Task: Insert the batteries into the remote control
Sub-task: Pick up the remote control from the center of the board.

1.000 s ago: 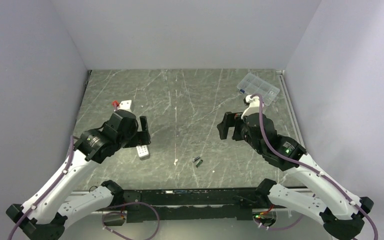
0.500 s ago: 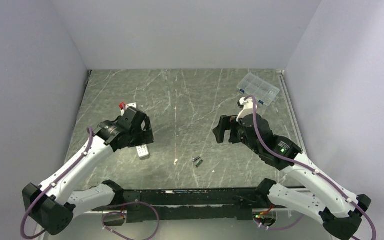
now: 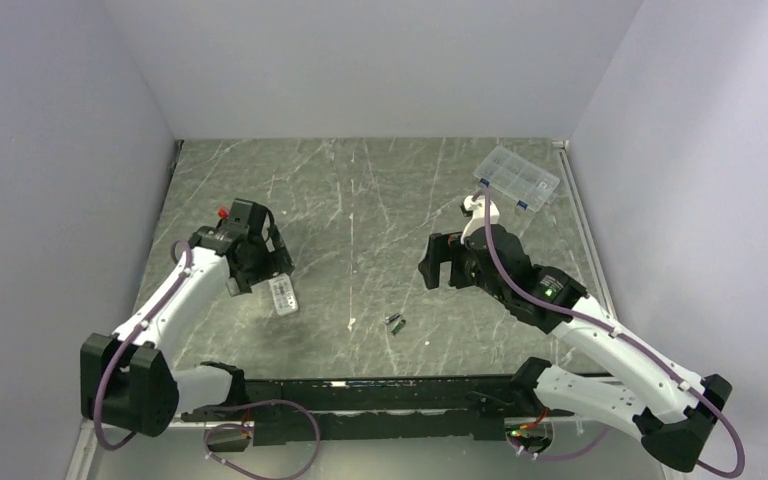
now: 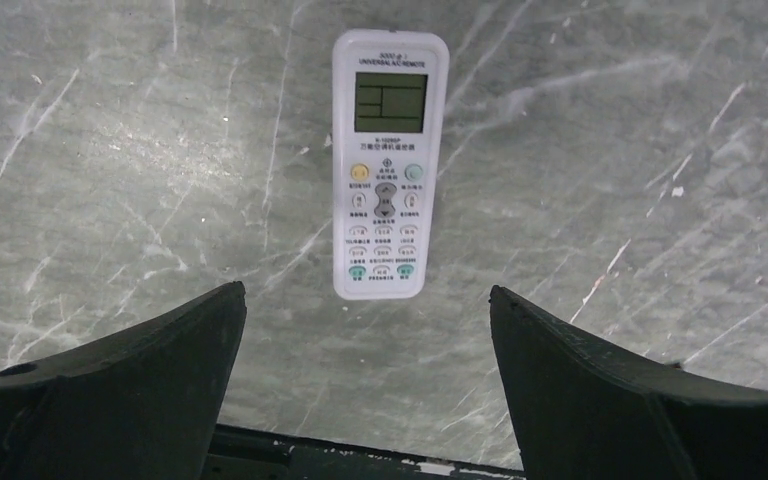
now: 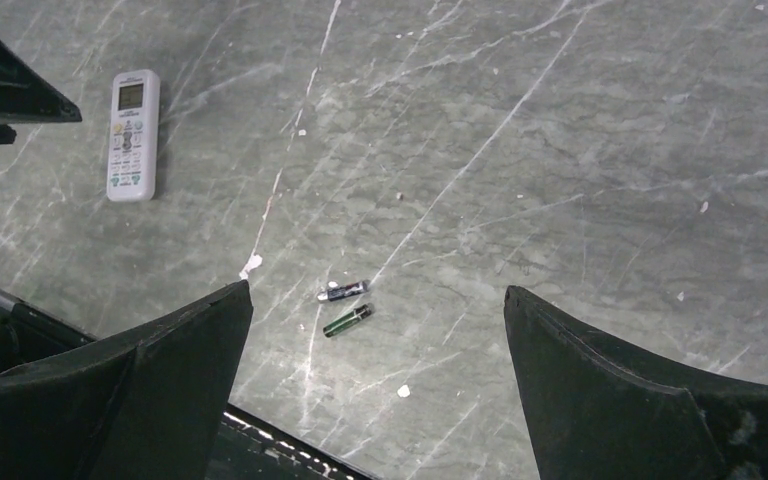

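Note:
The remote control (image 3: pixel 283 296) lies face up on the marbled table, a slim white bar with a small screen and buttons (image 4: pixel 388 165). My left gripper (image 3: pixel 263 265) hovers over its screen end, open and empty (image 4: pixel 365 295). The two batteries (image 3: pixel 396 322) lie side by side near the front middle of the table, one dark (image 5: pixel 344 291) and one green-black (image 5: pixel 347 319). My right gripper (image 3: pixel 434 265) hangs open and empty above the table behind and to the right of them (image 5: pixel 376 290). The remote also shows at the right wrist view's upper left (image 5: pixel 132 135).
A clear compartmented plastic box (image 3: pixel 517 178) sits at the back right corner. A small white sliver (image 3: pixel 351 322) lies left of the batteries (image 5: pixel 251 265). The black rail (image 3: pixel 380 385) runs along the table's front edge. Walls enclose the left, back and right sides.
My left arm has swung round and its gripper now points down at the remote from behind it. My right gripper has drifted slightly left. The remote and batteries have not moved.

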### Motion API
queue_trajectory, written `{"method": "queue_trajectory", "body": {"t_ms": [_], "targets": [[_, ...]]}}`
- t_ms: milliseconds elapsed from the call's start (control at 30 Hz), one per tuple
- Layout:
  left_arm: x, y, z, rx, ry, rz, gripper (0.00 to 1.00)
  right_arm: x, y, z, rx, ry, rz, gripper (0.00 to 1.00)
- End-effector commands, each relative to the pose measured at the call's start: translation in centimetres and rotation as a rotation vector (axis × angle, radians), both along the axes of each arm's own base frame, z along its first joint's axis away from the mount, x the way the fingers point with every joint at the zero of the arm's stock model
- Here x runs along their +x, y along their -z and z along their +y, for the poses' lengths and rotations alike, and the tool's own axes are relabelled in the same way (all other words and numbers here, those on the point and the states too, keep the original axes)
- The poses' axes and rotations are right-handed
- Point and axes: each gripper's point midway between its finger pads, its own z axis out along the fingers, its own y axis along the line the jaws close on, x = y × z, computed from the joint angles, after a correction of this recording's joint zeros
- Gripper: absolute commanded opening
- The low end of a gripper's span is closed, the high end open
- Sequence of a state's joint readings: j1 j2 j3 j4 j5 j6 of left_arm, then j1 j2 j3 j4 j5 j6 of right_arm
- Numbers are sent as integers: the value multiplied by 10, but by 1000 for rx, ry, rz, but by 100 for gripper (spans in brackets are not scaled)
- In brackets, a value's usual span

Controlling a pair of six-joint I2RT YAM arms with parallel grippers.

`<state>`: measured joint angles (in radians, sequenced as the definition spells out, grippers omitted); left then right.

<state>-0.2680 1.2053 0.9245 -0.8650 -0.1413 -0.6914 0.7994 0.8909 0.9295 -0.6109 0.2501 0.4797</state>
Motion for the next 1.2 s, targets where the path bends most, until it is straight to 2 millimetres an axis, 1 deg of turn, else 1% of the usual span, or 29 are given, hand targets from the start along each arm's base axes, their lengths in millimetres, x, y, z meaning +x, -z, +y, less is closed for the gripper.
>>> {"method": "queue_trajectory", "body": {"t_ms": [0, 133, 200, 333, 500, 700, 900, 967, 1033, 1167], "targets": [[15, 3, -5, -58, 1, 2, 97, 1, -9, 8, 54, -22, -30, 100], [21, 14, -12, -79, 16, 44, 96, -1, -8, 10, 61, -35, -31, 100], [23, 23, -15, -85, 23, 76, 97, -2, -7, 11, 66, -47, -28, 100], [26, 33, -20, -100, 43, 107, 99, -5, -5, 13, 72, -63, -23, 100], [26, 40, -20, -85, 62, 130, 100, -7, -4, 14, 77, -73, -25, 100], [28, 57, -20, -70, 72, 182, 99, -9, -1, 16, 89, -90, -23, 100], [34, 66, -20, -63, 73, 213, 93, -11, 0, 16, 92, -98, -21, 100], [33, 69, -20, -58, 75, 229, 89, -12, 0, 15, 90, -100, -23, 100], [33, 74, -15, -29, 63, 239, 86, -13, 0, 13, 88, -98, -26, 100], [33, 80, -16, -28, 68, 261, 79, -14, -1, 11, 86, -94, -31, 100]]}}
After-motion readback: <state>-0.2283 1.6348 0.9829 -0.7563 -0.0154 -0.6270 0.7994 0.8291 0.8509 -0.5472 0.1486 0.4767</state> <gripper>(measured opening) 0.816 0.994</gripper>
